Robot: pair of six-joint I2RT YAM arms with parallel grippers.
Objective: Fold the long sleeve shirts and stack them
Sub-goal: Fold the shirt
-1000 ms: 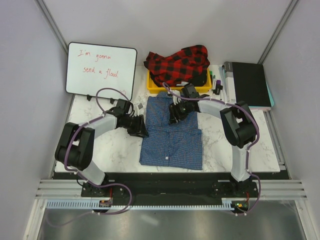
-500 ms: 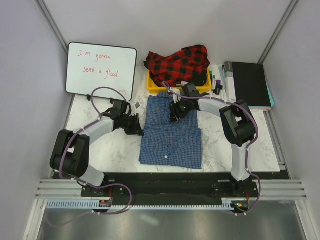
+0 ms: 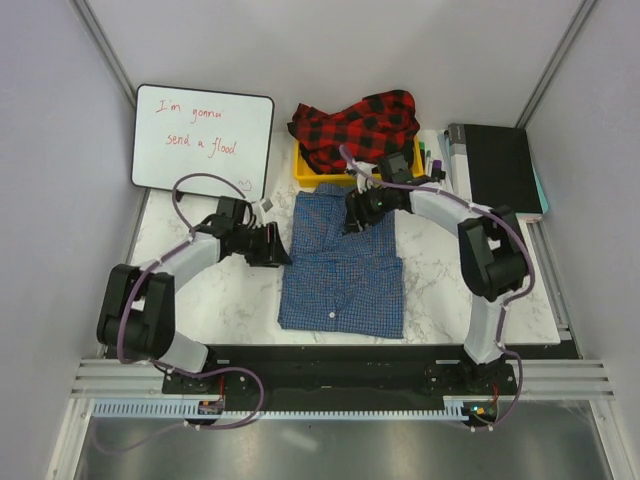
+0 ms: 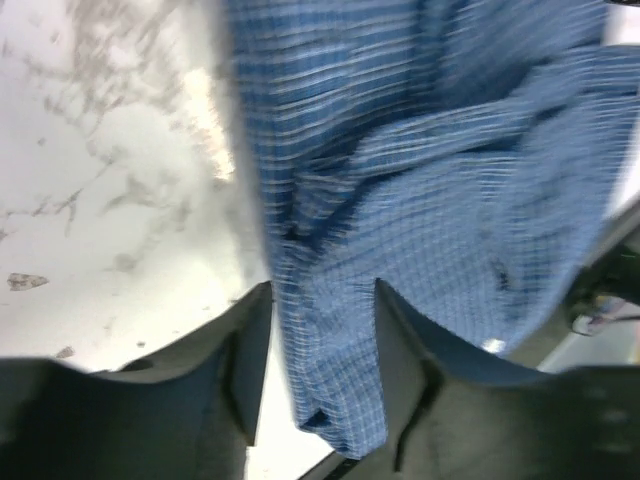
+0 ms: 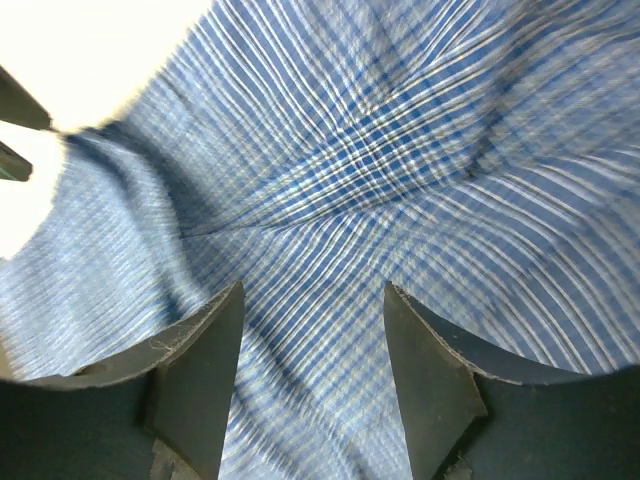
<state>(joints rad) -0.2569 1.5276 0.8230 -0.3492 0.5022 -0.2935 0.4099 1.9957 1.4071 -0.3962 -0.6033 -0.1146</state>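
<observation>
1. While the blue shirt (image 3: 345,285) lies part-folded mid-worktop (image 3: 225,295), we judge folding underway; the whiteboard (image 3: 200,135) at left is no obstacle.
2. Our left end effector (image 3: 272,247) is spread around the shirt's left edge, pinching nothing.
3. Our right end effector (image 3: 352,215) hovers spread over its far end; both must close next.
4. Behind, the red plaid shirt (image 3: 355,125) heaps on a yellow bin (image 3: 303,172).

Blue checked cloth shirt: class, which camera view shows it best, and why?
Top external: nearly the whole blue checked cloth shirt shows, lying partly folded on the marble table. The left wrist view shows only part of it; the right wrist view shows only blurred close-up fabric.
</observation>
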